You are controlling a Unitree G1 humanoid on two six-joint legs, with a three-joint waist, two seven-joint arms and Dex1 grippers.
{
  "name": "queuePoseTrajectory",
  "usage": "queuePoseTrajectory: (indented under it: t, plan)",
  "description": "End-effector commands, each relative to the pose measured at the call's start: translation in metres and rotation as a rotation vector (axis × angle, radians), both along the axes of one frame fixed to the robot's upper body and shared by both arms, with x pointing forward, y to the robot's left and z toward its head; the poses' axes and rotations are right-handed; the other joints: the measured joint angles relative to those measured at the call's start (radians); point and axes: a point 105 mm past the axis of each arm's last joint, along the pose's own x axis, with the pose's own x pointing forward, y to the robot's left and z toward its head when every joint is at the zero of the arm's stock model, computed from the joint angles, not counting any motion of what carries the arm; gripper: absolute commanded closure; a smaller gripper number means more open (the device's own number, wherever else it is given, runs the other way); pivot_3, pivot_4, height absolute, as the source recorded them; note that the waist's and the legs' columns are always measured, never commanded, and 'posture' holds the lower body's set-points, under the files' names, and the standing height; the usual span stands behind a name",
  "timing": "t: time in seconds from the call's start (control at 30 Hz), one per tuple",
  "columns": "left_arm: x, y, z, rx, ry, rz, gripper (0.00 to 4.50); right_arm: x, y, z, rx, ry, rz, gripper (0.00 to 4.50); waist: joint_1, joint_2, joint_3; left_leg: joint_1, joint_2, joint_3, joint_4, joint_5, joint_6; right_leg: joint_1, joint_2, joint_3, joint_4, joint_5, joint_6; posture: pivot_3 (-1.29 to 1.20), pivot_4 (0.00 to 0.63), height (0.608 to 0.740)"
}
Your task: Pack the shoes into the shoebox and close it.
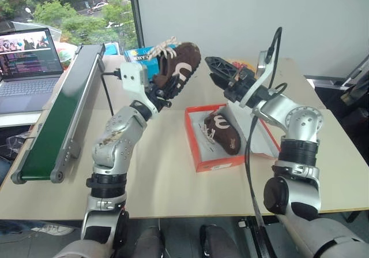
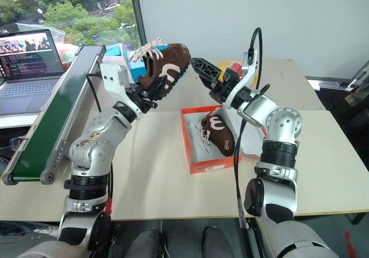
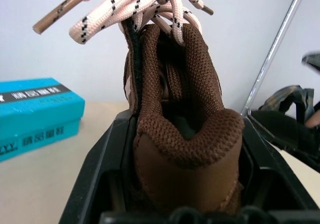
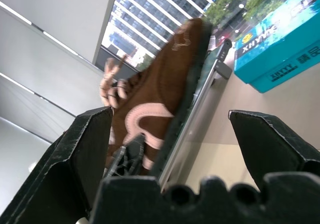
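- My left arm is raised with its elbow bent, and my left gripper (image 1: 163, 90) is lifted above the table (image 1: 161, 177), up and to the left of the shoebox (image 1: 219, 164).
- Its fingers are clamped on the heel of one shoe (image 1: 177, 67); in the left wrist view the black fingers (image 3: 102, 169) press both sides of the heel, with the laces splayed out beyond them.
- That held shoe is clear of the table, toe pointing up and away from me, higher than the shoebox and left of it.
- My right arm reaches up over the shoebox with the forearm angled inward, and my right gripper (image 1: 218, 68) points towards the held shoe's toe.
- Its fingers (image 4: 270, 144) are spread wide with nothing between them; the held shoe sits just beyond the tips, near but not touching.
- The other shoe (image 1: 222, 132) lies on its side inside the open shoebox, against the white lining.
- A blue box (image 1: 138, 56) stands behind the shoebox, on its far left.
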Motion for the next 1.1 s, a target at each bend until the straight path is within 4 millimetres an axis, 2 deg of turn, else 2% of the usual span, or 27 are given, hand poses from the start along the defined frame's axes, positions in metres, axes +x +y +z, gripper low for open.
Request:
queuePoseTrajectory:
  t: [0.03,0.23,0.6,0.63,0.67,0.83,0.97,1.03,1.1]
  plan:
    - [-0.014,-0.019,0.017,-0.010,-0.074,-0.075,2.47,0.000,-0.002,0.014,0.021,-0.060,-0.008,0.00,0.000,0.000,0.000,0.000,0.000,0.000,0.000,0.000,0.000,0.000,0.000,0.000,0.000,0.000,0.000,0.00,0.150,0.740]
    - [-0.020,-0.034,0.011,-0.018,-0.053,-0.119,2.47,0.005,0.004,0.018,0.021,-0.078,0.005,0.00,0.000,0.000,0.000,0.000,0.000,0.000,0.000,0.000,0.000,0.000,0.000,0.000,0.000,0.000,0.000,0.00,0.150,0.740]
    - [-0.022,-0.034,0.007,-0.015,-0.034,-0.120,2.47,0.020,0.009,0.026,0.045,-0.093,-0.014,0.00,0.001,0.000,0.000,0.000,0.000,0.000,0.000,0.000,0.000,0.000,0.000,0.000,0.000,0.000,0.000,0.00,0.150,0.740]
    - [-0.022,-0.034,0.006,-0.013,-0.031,-0.123,2.49,0.020,0.009,0.026,0.047,-0.094,-0.014,0.52,0.001,0.000,0.000,0.000,0.000,0.000,0.000,0.000,0.000,0.000,0.000,0.000,0.000,0.000,0.000,0.00,0.150,0.740]
    - [-0.022,-0.035,0.005,-0.013,-0.022,-0.126,2.49,0.020,0.010,0.028,0.057,-0.099,-0.011,0.67,0.001,0.000,0.000,0.000,0.000,0.000,0.000,0.000,0.000,0.000,0.000,0.001,0.000,0.000,0.000,0.00,0.150,0.740]
    - [-0.021,-0.039,0.002,-0.007,-0.007,-0.142,2.49,0.018,0.015,0.035,0.077,-0.124,0.001,2.36,0.001,0.000,0.000,0.000,0.000,0.000,0.000,0.000,0.000,0.000,0.000,0.000,0.000,0.000,0.000,0.00,0.150,0.740]
    - [-0.019,-0.034,0.002,-0.014,0.000,-0.133,2.49,0.020,0.012,0.035,0.073,-0.128,-0.023,3.68,0.001,0.000,0.000,0.000,0.000,0.000,0.000,0.000,0.000,0.000,0.000,0.000,0.000,0.000,0.000,0.00,0.150,0.740]
    - [-0.021,-0.029,0.006,-0.041,-0.007,-0.154,1.69,0.021,0.009,0.035,0.073,-0.126,-0.042,4.08,0.001,0.000,0.000,0.000,0.000,0.000,0.000,0.000,0.000,0.000,0.000,0.000,0.000,0.000,0.000,0.00,0.150,0.740]
    - [-0.024,-0.023,0.011,-0.053,-0.023,-0.170,1.05,0.023,0.006,0.036,0.075,-0.123,-0.060,4.13,0.000,0.000,0.000,0.000,0.000,0.000,0.000,0.000,0.000,0.000,0.000,0.000,0.000,0.000,0.000,0.00,0.150,0.740]
